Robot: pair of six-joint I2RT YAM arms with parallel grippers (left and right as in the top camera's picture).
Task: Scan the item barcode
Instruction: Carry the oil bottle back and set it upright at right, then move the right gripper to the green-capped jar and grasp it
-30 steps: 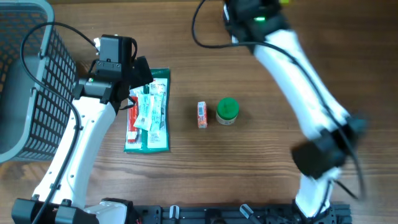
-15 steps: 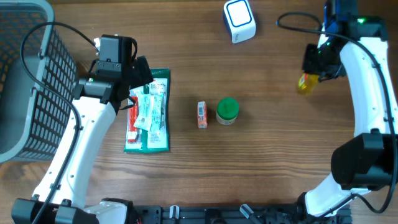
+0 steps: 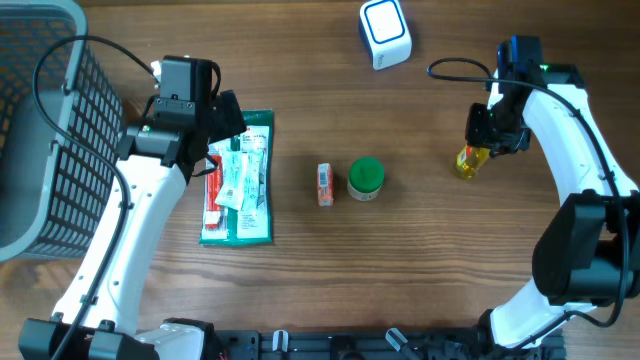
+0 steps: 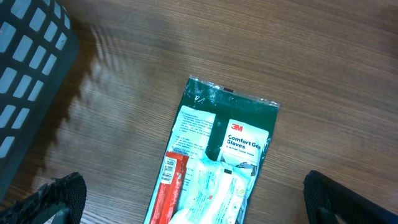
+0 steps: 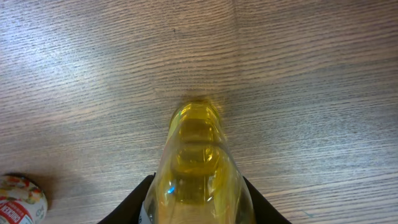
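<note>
Yellow clear plastic bottle (image 3: 467,161) hangs clamped in the right hand (image 3: 488,132), right of the white boxy scanner (image 3: 385,33). This looks like the setting-down step; next, release the bottle. Left hand (image 4: 194,193) gapes.

A small clear bottle (image 3: 467,160) of yellow liquid, with a ribbed body, is clamped in the right gripper (image 3: 481,141) and points down at the right side of the wooden table (image 3: 420,250). A white scanner (image 3: 385,33) with a blue-rimmed face sits at the far edge, well apart.
</note>
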